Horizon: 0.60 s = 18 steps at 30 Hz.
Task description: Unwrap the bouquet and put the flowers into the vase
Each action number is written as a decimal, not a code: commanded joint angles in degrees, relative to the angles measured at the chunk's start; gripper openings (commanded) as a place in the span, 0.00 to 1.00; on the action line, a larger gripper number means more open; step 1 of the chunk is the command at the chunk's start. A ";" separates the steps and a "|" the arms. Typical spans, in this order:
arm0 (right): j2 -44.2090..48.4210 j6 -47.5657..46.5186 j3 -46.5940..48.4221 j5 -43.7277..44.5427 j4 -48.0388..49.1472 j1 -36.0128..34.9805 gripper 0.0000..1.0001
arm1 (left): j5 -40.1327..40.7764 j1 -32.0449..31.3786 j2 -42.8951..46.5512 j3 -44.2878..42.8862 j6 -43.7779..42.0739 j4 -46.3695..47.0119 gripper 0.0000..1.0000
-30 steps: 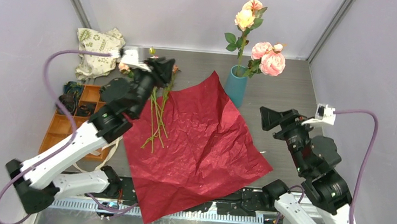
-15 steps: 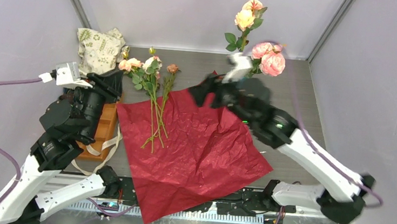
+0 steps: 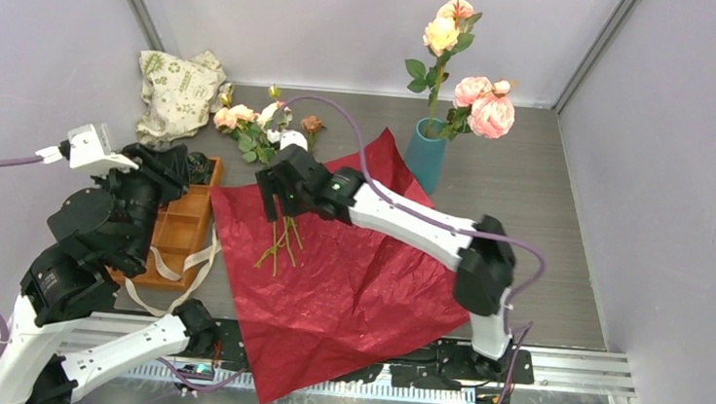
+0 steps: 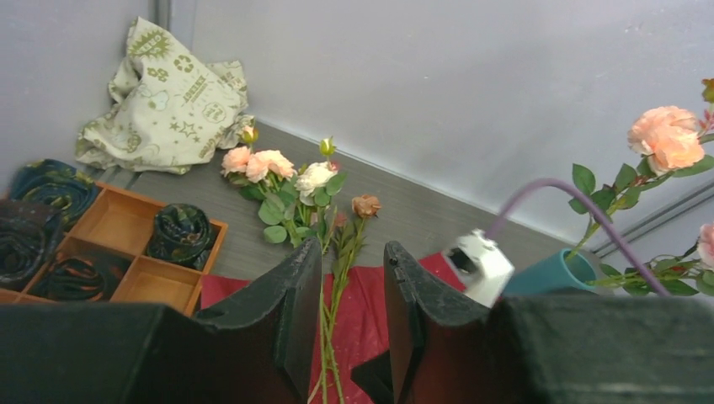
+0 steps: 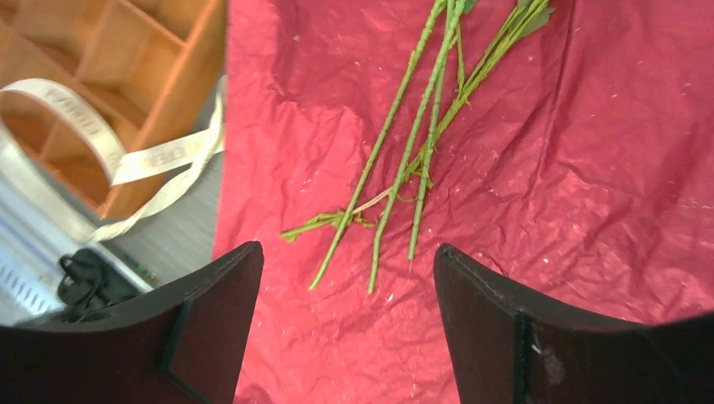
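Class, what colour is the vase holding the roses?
The vase is teal-blue, clearest in the top external view.

green recycling-arrow signs on the white cloth bag (image 4: 168, 101), its printed words unreadable; ribbon (image 5: 160, 157) lettering too blurred

Overhead view looks down; both wrist views share the flowers (image 4: 316, 178).

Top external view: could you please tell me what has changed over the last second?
The left gripper pulled back from the flowers to the left, over the orange tray. The right gripper swung across and now hovers open above their stems. Nothing was visibly grasped. The flowers, red paper and vase kept their places.
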State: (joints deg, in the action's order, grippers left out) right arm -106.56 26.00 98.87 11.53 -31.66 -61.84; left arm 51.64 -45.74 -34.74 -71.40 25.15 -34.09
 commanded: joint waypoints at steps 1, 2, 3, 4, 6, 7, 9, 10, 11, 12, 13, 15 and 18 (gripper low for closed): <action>-9.77 3.40 10.84 -4.31 -4.37 2.52 0.78 | 1.46 -0.16 -2.10 -3.08 0.69 -4.51 0.34; -12.58 3.32 12.82 -4.33 -4.97 2.73 0.77 | 1.31 -0.14 -2.64 -3.52 0.69 -5.21 0.34; -16.19 3.25 14.91 -4.81 -5.52 2.98 0.76 | 1.13 -0.14 -2.94 -3.81 0.69 -5.86 0.34; -18.74 3.38 16.78 -5.39 -5.92 3.29 0.75 | 1.03 -0.15 -3.04 -3.79 0.69 -6.23 0.34; -23.25 3.90 20.22 -6.86 -6.76 3.85 0.72 | 1.13 -0.13 -2.62 -3.37 0.61 -6.36 0.34; -25.06 3.96 21.77 -7.12 -7.17 4.16 0.71 | 1.15 -0.19 -2.16 -3.01 0.56 -6.30 0.34; -28.29 3.89 24.39 -6.88 -7.84 4.50 0.70 | 1.27 -0.15 -1.01 -2.35 0.47 -6.18 0.34; -29.55 3.81 25.57 -6.58 -8.09 4.78 0.70 | 1.25 -0.17 -0.49 -2.10 0.44 -6.07 0.35; -30.77 3.80 26.44 -6.31 -8.34 5.04 0.70 | 1.22 -0.19 -0.11 -1.95 0.33 -6.05 0.35; -31.74 3.80 27.11 -5.95 -8.55 5.43 0.70 | 1.19 -0.19 0.26 -1.77 0.19 -6.02 0.35; -32.64 3.73 27.50 -5.63 -8.59 5.83 0.70 | 1.19 -0.17 0.49 -1.70 0.05 -6.09 0.35; -33.88 3.56 27.69 -5.03 -8.47 6.43 0.69 | 1.41 -0.14 0.79 -1.64 -0.09 -6.39 0.35; -35.14 3.58 27.10 -5.24 -8.37 7.11 0.60 | 1.58 -0.14 0.82 -1.38 -0.27 -6.44 0.35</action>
State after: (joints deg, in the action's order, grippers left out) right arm -140.66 29.15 124.16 5.91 -39.94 -55.79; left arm 52.12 -45.76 -34.13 -73.10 25.26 -41.06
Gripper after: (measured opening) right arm 0.659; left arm 0.348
